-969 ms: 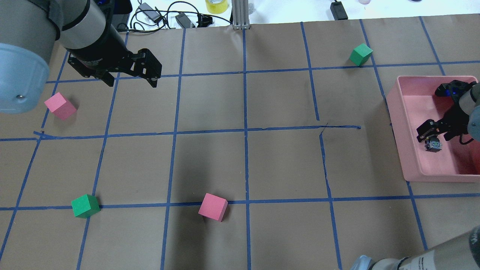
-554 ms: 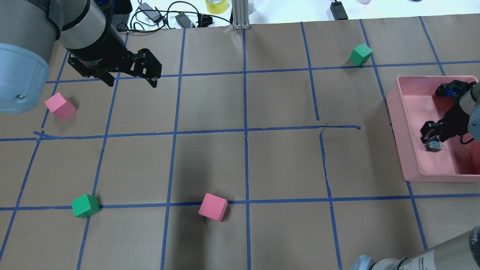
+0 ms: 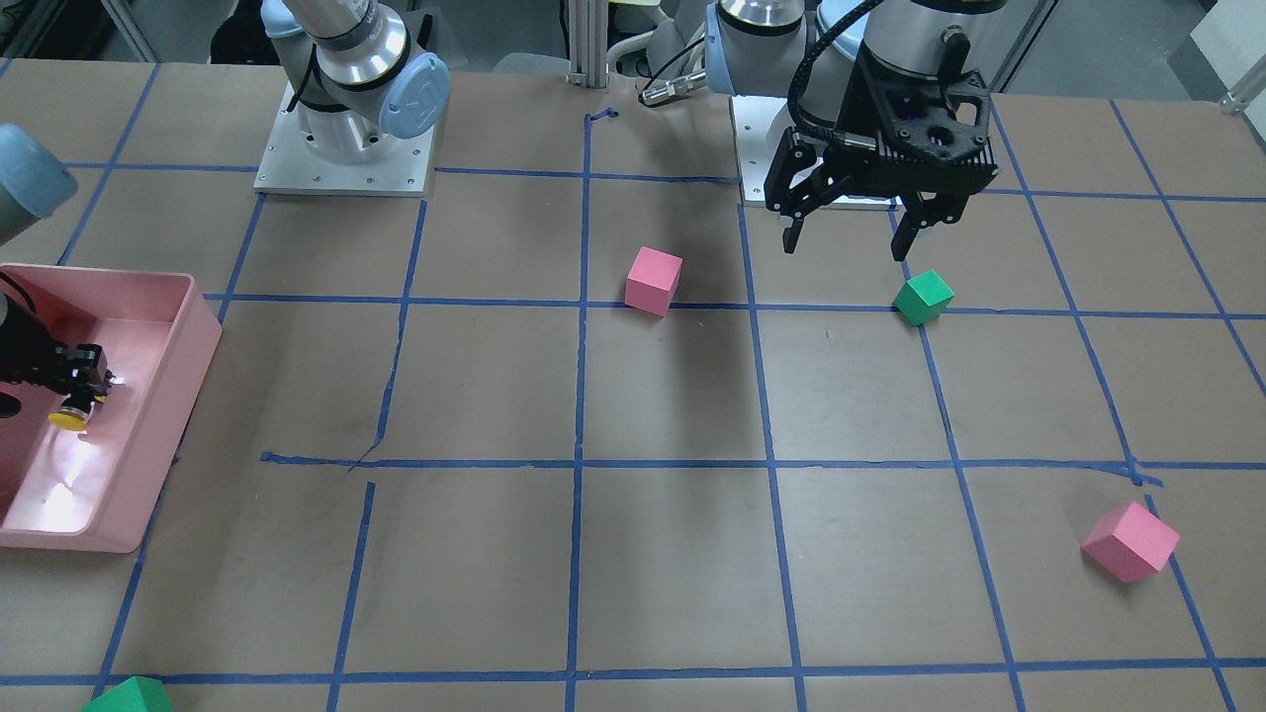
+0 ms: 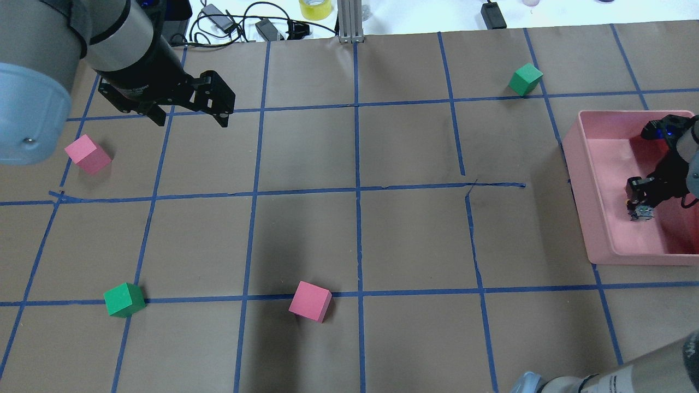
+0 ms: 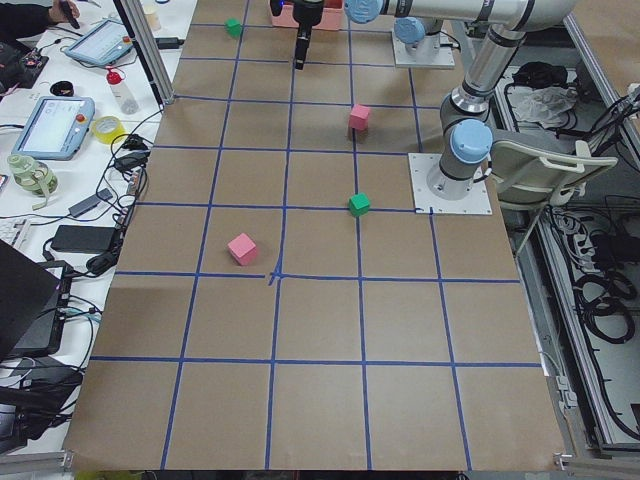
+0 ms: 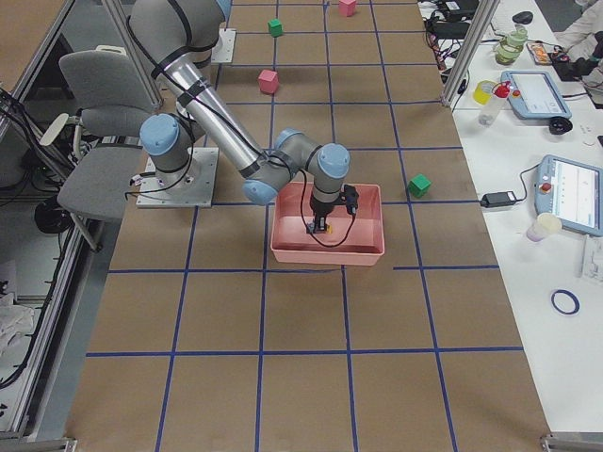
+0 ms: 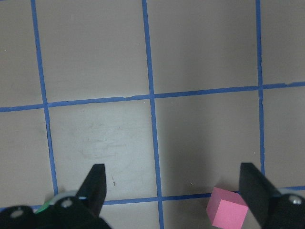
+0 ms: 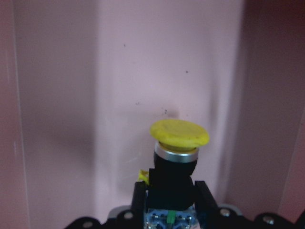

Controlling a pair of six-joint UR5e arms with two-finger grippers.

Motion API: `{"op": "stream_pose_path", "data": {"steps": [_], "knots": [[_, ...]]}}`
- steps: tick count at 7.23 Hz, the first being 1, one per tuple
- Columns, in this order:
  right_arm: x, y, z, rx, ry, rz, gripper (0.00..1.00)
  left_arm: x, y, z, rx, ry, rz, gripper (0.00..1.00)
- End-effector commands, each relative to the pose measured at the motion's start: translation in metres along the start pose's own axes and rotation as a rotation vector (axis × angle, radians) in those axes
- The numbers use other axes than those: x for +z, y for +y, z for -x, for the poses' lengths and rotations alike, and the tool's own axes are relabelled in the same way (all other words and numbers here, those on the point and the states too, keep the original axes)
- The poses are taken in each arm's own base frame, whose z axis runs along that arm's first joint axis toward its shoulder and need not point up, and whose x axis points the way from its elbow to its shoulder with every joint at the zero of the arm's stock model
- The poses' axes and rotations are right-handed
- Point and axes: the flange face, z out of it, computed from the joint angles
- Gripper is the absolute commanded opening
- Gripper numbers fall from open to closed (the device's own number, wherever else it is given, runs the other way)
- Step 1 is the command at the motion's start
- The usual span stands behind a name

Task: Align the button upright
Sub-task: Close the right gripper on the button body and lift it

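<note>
The button (image 8: 174,162), with a yellow cap (image 8: 179,133), a black body and a bluish plastic base, is clamped at its base in my right gripper (image 8: 169,191). It sits low inside the pink bin (image 4: 579,164), the cap pointing sideways. It shows in the overhead view (image 4: 643,213) and in the front view (image 3: 67,418) under the right gripper (image 3: 87,381). My left gripper (image 4: 191,117) is open and empty, high over the far left of the table, also in the front view (image 3: 846,242) and its wrist view (image 7: 172,168).
Two pink cubes (image 4: 87,154) (image 4: 310,301) and two green cubes (image 4: 124,299) (image 4: 525,79) lie spread over the brown paper with its blue tape grid. Cables and a tape roll (image 4: 315,7) lie beyond the far edge. The bin stands at the right edge.
My right gripper has shifted a little to the right inside the bin with the button in it. The left arm has not moved.
</note>
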Motion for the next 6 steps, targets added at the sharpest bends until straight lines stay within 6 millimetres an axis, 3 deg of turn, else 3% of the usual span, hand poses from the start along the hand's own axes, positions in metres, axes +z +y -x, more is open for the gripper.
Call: {"op": "stream_pose_path", "data": {"steps": [1, 2, 3, 4, 6], "knots": [[-0.021, -0.009, -0.009, -0.003, -0.004, 0.005, 0.0, 0.0, 0.0, 0.0, 0.0, 0.0, 0.0, 1.0], [-0.049, -0.023, -0.015, -0.012, 0.017, -0.019, 0.0, 0.0, 0.0, 0.0, 0.0, 0.0, 0.0, 1.0], [-0.093, -0.038, -0.015, -0.03, 0.024, -0.03, 0.0, 0.0, 0.0, 0.0, 0.0, 0.0, 0.0, 1.0], [-0.13, -0.049, 0.014, -0.071, 0.008, -0.005, 0.0, 0.0, 0.0, 0.0, 0.0, 0.0, 0.0, 1.0], [-0.166, -0.047, 0.087, -0.111, -0.022, 0.033, 0.0, 0.0, 0.0, 0.0, 0.0, 0.0, 0.0, 1.0]]}}
